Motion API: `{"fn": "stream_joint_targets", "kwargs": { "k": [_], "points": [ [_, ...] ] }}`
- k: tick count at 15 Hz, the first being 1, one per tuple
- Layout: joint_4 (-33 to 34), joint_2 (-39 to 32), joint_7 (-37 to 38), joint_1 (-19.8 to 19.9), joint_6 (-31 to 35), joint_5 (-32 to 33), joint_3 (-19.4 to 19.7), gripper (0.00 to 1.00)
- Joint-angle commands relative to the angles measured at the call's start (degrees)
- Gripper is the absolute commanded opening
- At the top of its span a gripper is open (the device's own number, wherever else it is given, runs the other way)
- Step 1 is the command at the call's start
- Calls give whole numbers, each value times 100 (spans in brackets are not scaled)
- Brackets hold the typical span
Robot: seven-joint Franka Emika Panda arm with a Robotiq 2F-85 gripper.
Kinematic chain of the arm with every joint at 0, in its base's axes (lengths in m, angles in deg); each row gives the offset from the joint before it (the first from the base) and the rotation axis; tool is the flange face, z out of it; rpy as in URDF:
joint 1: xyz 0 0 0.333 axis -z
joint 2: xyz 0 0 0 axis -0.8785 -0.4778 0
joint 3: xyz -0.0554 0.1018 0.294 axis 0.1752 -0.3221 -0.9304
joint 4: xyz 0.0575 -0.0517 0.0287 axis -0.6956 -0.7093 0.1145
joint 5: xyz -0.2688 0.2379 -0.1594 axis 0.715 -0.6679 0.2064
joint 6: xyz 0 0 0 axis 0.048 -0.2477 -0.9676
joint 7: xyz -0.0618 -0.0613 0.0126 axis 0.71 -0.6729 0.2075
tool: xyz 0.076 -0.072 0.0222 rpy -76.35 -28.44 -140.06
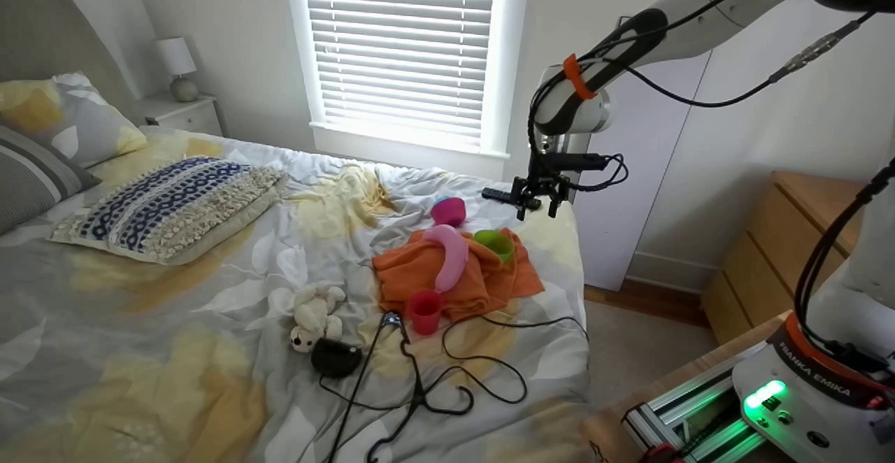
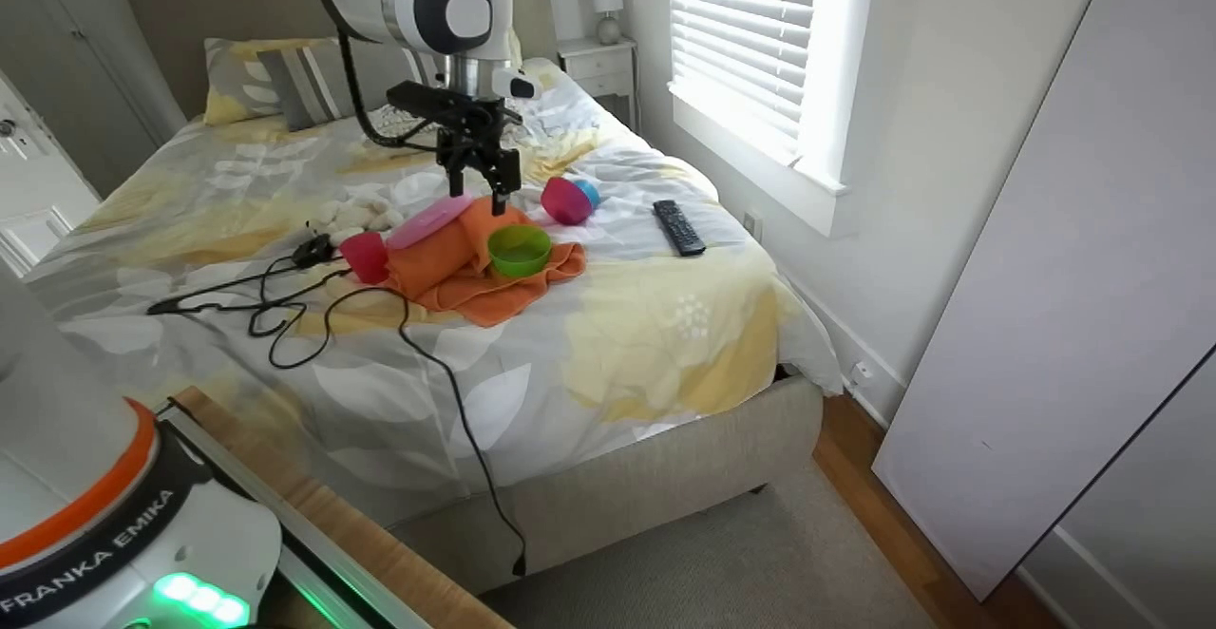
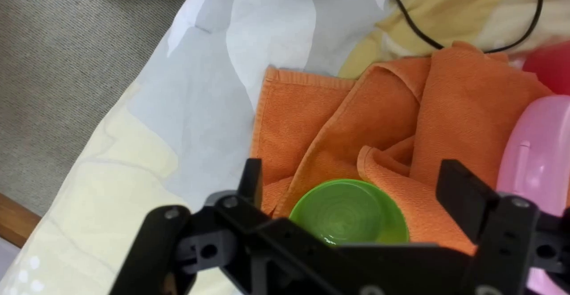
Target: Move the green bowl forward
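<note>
The green bowl [image 1: 495, 245] sits on the crumpled orange cloth [image 1: 409, 272] on the bed; it also shows in an exterior view [image 2: 520, 251]. Its opening is visible in the wrist view [image 3: 347, 212], with its near part hidden behind the gripper body. My gripper [image 1: 537, 212] is in the air above the cloth area, apart from the bowl; it also shows in an exterior view [image 2: 478, 197]. In the wrist view the gripper [image 3: 352, 174] is open, its fingers wide apart with nothing held, and the bowl appears between and below them.
A pink toy [image 1: 451, 257] lies on the cloth beside the bowl. A red cup [image 1: 424, 312], a magenta cup [image 2: 567, 201], a remote [image 2: 678, 228], a plush toy [image 1: 316, 312] and a black hanger [image 1: 417, 393] with a cable lie around it. The bed's edge [image 2: 655, 458] is nearby.
</note>
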Motion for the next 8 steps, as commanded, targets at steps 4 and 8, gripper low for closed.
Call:
{"fn": "stream_joint_targets", "kwargs": {
  "k": [4, 8],
  "points": [
    [622, -1229, -555, 91, 699, -246, -128, 100],
    [866, -1749, -671, 211, 1261, -389, -202, 100]
  ]
}}
